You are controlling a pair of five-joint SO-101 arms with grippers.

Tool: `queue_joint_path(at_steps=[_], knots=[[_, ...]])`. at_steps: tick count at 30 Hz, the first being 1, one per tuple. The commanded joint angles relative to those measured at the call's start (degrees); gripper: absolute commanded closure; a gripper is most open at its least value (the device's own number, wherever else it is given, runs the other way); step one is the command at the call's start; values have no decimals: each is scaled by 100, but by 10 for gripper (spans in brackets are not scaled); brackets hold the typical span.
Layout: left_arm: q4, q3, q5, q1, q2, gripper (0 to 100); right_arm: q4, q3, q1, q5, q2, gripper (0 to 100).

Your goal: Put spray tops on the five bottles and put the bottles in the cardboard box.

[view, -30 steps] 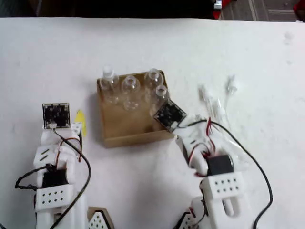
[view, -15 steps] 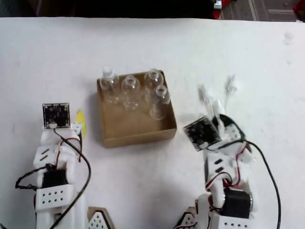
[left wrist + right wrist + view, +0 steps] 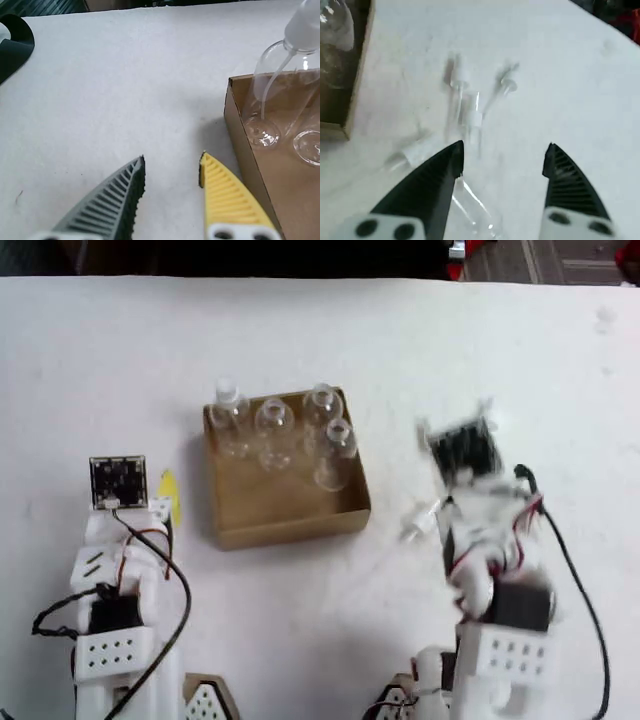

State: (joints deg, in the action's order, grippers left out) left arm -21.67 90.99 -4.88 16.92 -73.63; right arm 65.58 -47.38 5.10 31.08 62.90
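Note:
A cardboard box point(image 3: 285, 510) stands mid-table and holds several clear bottles; the one in its far left corner point(image 3: 228, 412) wears a white spray top, and the others point(image 3: 336, 450) stand uncapped. Loose spray tops point(image 3: 420, 522) lie on the table right of the box. My right gripper point(image 3: 502, 150) hangs open and empty over the spray tops point(image 3: 457, 75), with another top point(image 3: 507, 85) beyond it. My left gripper point(image 3: 172, 159) rests open and empty just left of the box wall point(image 3: 235, 125), near the capped bottle point(image 3: 280, 65). Its yellow finger point(image 3: 170, 495) shows in the high view.
A clear bottle point(image 3: 470, 200) lies on its side on the table under my right gripper. A dark curved object point(image 3: 15, 40) sits off beyond my left gripper. White tabletop point(image 3: 330, 330) stretches behind the box.
My right arm has swung from the box's right side out to the right, over the loose spray tops. The left arm has kept still.

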Motion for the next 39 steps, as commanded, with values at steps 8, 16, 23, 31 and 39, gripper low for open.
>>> queue_joint_path(at_steps=[8, 16, 23, 31, 39], knots=[[158, -281, 44, -31, -84, 825, 2668, 5811, -2105, -1495, -4453, 772], [158, -281, 53, -22, -84, 825, 3275, 8299, -2651, -1908, -6941, 826], [158, -281, 53, -22, -84, 825, 3319, 8993, -2853, -1943, -8040, 825], [158, -281, 53, -22, -84, 825, 3319, 8985, -2844, -1943, -8338, 825], [158, -281, 35, -31, -84, 825, 3327, 8888, -2659, -1943, -8769, 828]])
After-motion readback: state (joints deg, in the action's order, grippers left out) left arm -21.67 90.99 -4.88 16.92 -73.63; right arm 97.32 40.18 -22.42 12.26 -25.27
